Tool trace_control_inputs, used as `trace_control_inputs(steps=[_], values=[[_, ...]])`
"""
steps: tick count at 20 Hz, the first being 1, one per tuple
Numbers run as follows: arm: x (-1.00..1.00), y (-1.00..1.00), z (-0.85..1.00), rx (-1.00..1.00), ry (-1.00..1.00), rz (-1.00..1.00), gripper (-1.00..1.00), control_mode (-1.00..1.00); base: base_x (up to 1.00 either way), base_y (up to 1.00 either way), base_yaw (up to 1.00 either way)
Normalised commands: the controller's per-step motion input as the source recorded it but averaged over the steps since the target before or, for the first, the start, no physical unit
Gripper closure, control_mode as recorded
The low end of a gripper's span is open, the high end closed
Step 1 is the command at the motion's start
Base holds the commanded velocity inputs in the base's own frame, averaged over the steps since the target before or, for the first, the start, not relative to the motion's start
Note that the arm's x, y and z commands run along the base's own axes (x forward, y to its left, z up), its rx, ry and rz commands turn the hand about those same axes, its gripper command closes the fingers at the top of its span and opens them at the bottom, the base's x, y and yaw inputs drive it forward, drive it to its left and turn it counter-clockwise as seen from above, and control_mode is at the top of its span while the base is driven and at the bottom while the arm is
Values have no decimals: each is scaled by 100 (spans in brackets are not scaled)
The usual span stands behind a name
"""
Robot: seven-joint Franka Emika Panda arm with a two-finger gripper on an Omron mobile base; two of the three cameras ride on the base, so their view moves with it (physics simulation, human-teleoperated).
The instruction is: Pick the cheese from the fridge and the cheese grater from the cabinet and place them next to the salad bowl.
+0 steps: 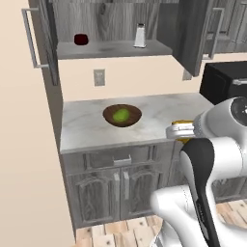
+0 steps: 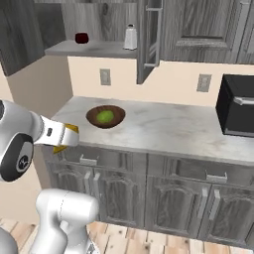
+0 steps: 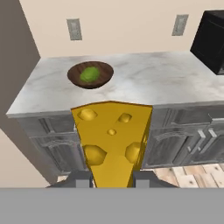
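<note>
Marble counter (image 2: pixel 163 126) runs under the open cabinet (image 1: pixel 113 48) and carries one salad bowl (image 1: pixel 122 115) with one green lettuce ball (image 1: pixel 121 114) inside. On the cabinet shelf above the bowl stand one cheese grater (image 1: pixel 140 36) and one dark red cup (image 1: pixel 81 39), well apart. My gripper (image 3: pixel 109 180) is clamped on the one cheese (image 3: pixel 112 140) wedge, held in front of the counter's edge, nearer than the bowl. Two wall outlets (image 3: pixel 74 29) sit behind the bowl, and one black appliance (image 2: pixel 238 105) stands far along the counter from it.

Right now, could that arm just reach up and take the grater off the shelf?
Probably not yet: its end effector is shut on the cheese, though the cabinet door is open and the grater stands unblocked.
</note>
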Motion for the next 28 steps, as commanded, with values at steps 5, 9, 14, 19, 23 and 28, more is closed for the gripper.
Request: trace_control_inputs(steps=[5,9,14,19,23,28], values=[[0,0,0,0,0,0,100,100,62,48,-13],[0,0,0,0,0,0,100,100,59,27,-10],[0,0,0,0,0,0,100,100,33,0,-2],[0,0,0,0,0,0,100,100,30,0,0],[0,0,0,0,0,0,100,100,26,0,0],[0,0,0,0,0,0,100,100,56,0,0]])
